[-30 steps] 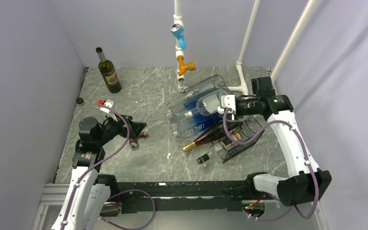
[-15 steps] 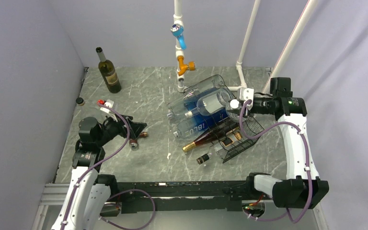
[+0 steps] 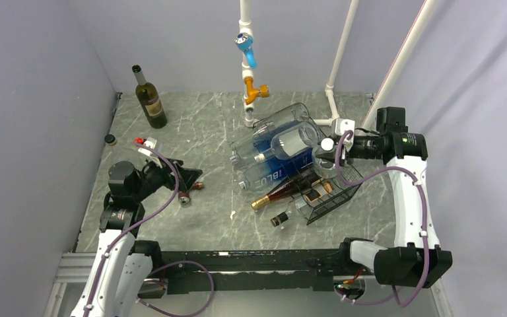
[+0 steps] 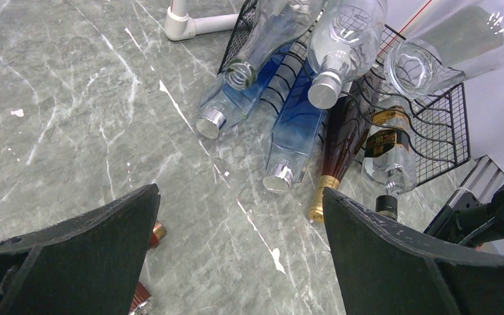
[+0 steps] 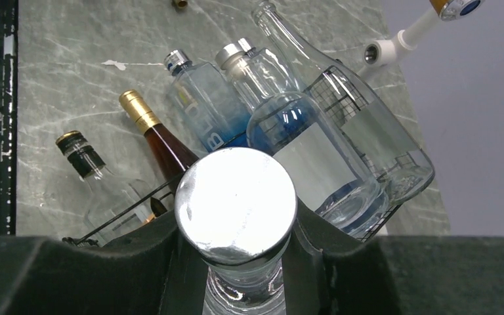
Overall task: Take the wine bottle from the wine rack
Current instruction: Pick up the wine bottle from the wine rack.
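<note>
The wine rack [image 3: 335, 195] is a black wire-mesh box right of centre, tipped, with several bottles lying in it, necks toward the left. My right gripper [image 3: 335, 143] hangs over the rack's far right end, shut on the neck of a clear wine bottle [image 3: 327, 143] just under its silver cap. In the right wrist view both fingers [image 5: 305, 262] press that bottle [image 5: 236, 203] by the neck, and the rack [image 5: 121, 216] lies below. The left wrist view shows the raised bottle [image 4: 446, 36], base toward the camera, above the rack [image 4: 443, 131]. My left gripper [image 3: 189, 179] [image 4: 239, 243] stands open well above the table, holding nothing.
A dark bottle [image 3: 149, 99] stands upright at the back left, with a small cap [image 3: 110, 139] near the left wall. A small copper-capped object [image 3: 185, 197] lies by the left fingers. A white pipe frame [image 3: 246, 72] with blue and orange valves rises behind the rack.
My right gripper has risen a little and shifted slightly to the right, carrying the clear bottle by its neck; its cap now faces up. The left arm has not moved.
</note>
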### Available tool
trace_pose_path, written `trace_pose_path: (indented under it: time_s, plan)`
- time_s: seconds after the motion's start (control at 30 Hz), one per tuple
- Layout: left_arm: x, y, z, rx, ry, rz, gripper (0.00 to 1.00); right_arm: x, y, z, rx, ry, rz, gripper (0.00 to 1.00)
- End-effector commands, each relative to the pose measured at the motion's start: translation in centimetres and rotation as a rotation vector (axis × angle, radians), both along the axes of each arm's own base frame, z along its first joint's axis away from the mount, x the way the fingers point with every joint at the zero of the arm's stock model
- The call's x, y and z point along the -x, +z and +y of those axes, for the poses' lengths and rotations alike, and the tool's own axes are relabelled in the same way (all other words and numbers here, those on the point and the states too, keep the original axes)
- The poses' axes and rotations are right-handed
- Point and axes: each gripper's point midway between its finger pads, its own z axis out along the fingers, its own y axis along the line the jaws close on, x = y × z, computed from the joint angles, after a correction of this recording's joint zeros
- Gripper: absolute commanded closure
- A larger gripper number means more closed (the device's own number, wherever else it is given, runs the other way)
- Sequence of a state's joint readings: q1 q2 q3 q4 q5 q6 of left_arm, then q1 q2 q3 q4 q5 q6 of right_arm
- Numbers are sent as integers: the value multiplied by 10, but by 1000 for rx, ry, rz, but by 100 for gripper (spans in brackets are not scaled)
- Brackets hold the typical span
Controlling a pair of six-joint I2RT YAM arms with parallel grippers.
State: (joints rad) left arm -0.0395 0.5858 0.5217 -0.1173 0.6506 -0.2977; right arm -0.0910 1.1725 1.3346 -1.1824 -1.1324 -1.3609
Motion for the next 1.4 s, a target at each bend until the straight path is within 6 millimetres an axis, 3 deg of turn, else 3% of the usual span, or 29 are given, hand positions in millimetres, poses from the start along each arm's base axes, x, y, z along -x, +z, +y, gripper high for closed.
trace_pose_path:
  time_s: [0.0, 0.97, 1.2, 1.37]
  plan:
    - [0, 13, -1, 1, -16, -59, 0, 13, 44, 15, -109, 78, -97, 100]
    - [-1, 11, -1, -2, -16, -56, 1, 26, 100, 34, -302, 183, -45, 100]
    - [-1, 11, -1, -6, -15, -56, 0, 39, 97, 50, -315, 246, 10, 100]
    - [-2, 9, -1, -8, -17, -53, 0, 55, 91, 77, -277, 342, 44, 100]
